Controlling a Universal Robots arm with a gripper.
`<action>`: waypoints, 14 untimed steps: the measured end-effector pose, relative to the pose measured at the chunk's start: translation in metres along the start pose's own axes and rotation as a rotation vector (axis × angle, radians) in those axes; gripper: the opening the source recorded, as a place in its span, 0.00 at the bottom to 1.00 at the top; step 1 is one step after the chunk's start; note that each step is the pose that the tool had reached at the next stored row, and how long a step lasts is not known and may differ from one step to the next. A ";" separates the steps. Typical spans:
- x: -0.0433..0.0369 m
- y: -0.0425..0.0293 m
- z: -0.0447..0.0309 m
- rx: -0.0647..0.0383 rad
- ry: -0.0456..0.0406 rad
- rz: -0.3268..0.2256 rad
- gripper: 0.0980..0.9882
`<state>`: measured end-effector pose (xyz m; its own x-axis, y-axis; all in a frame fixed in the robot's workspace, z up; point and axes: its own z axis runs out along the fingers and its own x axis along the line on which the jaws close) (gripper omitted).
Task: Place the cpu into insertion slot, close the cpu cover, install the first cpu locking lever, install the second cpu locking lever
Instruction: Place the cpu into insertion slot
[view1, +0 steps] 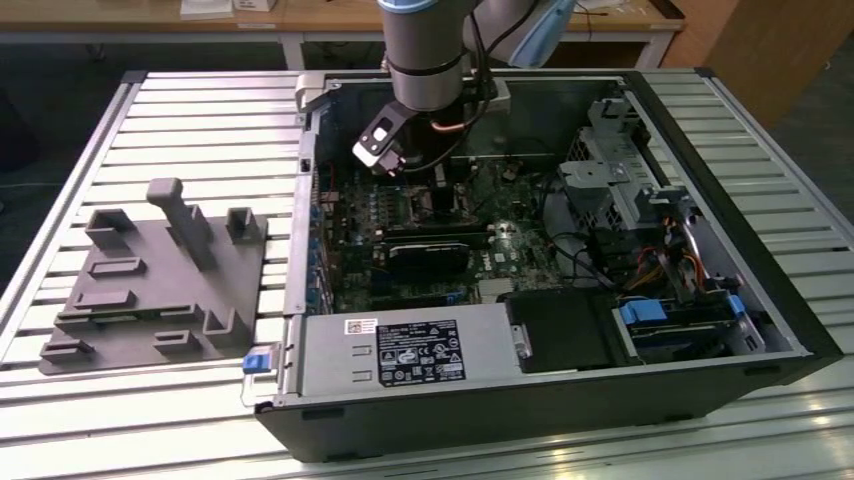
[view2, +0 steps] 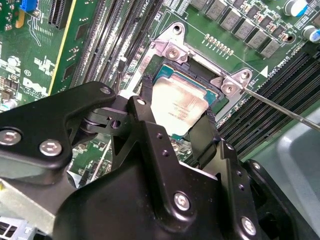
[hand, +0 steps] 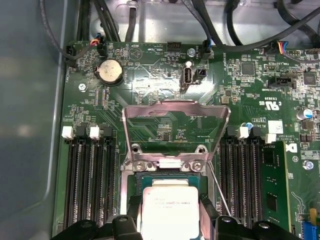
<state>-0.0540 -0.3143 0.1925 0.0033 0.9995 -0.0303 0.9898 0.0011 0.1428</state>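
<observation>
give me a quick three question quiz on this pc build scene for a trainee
1. True or false: the cpu cover lies shut flat.
2. What does the gripper hold? A the cpu; B a memory stick; C a screwdriver.
3. Fill in: the grey fixture plate lies to the exterior view's ____ of the computer case.

Key: 1 false, it stands raised open. 2 A. 3 left.
</observation>
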 end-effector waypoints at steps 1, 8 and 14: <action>0.0000 0.0000 0.0000 0.000 0.0014 -0.003 0.50; 0.0000 0.0000 0.0000 0.000 0.0022 -0.005 0.50; 0.0000 0.0000 0.0000 0.000 0.0024 -0.005 0.58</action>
<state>-0.0539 -0.3142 0.1925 -0.0024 0.9996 -0.0287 0.9897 0.0065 0.1429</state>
